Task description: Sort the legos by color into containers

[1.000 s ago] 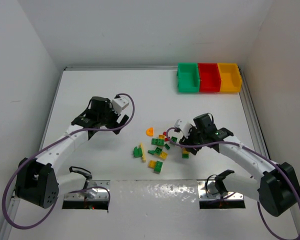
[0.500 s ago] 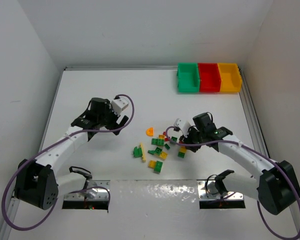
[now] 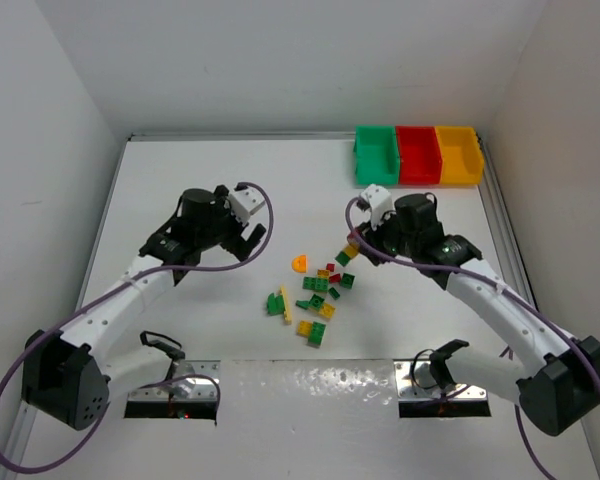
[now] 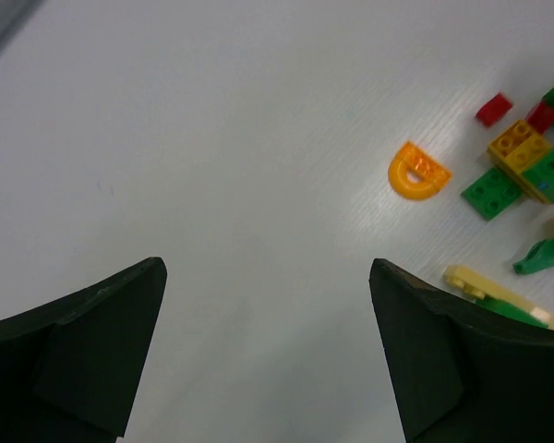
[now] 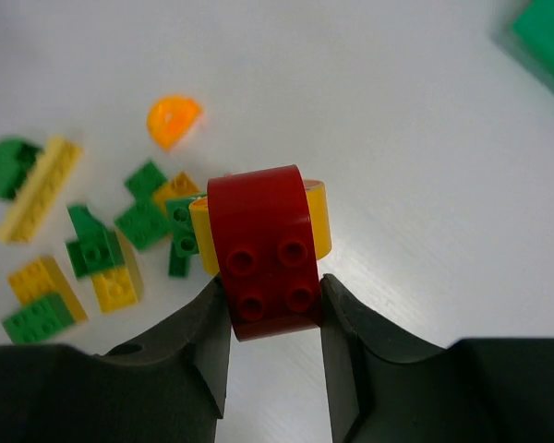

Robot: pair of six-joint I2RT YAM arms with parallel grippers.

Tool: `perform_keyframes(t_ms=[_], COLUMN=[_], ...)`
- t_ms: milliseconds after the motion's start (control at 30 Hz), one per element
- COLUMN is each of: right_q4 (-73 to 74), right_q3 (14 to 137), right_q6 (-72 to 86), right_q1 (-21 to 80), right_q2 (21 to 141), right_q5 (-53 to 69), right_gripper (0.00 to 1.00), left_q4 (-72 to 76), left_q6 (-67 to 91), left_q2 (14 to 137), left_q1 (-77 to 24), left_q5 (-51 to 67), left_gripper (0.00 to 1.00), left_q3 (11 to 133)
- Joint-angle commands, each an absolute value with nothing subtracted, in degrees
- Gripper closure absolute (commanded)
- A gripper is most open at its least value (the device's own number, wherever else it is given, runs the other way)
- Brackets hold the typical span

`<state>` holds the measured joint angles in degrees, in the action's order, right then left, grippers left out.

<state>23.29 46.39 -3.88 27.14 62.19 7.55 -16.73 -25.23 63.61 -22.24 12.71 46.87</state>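
My right gripper (image 5: 272,293) is shut on a red lego (image 5: 261,251) with a yellow lego (image 5: 319,221) stuck behind it, held above the table. From above, that gripper (image 3: 357,243) hangs at the pile's far right edge. Loose legos (image 3: 318,295) in green, yellow and red lie mid-table, and the right wrist view shows them spread to the left (image 5: 97,254). An orange half-round lego (image 3: 300,263) lies at their left. My left gripper (image 4: 268,269) stands open over bare table, left of the half-round lego (image 4: 418,172). The green (image 3: 376,156), red (image 3: 416,155) and yellow-orange (image 3: 457,155) containers sit in a row at the far right.
A corner of the green container (image 5: 547,29) shows at the top right of the right wrist view. White walls close the table on the left, back and right. A long pale yellow lego (image 4: 499,293) lies beside the left gripper's right finger.
My right gripper closed on the red-and-yellow lego, lifted it out of the pile and moved it back toward the containers. The left gripper shifted slightly right.
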Motion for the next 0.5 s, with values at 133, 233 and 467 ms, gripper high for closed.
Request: perform_keyframes(t_ms=[133, 233, 467], right_q4=[8.5, 5.2, 1.9], right_q3=[52.9, 52.6, 54.8], right_q6=[17.4, 22.8, 29.9], right_q1=[27.2, 27.3, 29.1], right_q2=[66.0, 67.8, 72.3], right_q5=[0.7, -1.4, -0.2], right_gripper=[1.00, 1.00, 1.00], left_q4=[2.9, 5.9, 12.7], left_q6=[-23.7, -25.0, -28.9], left_q2=[65.5, 67.9, 71.1], left_q1=[-28.2, -31.8, -38.4], left_q5=[17.0, 13.9, 13.1], left_gripper=[0.01, 0.00, 0.00], left_q3=[52.8, 52.5, 51.2])
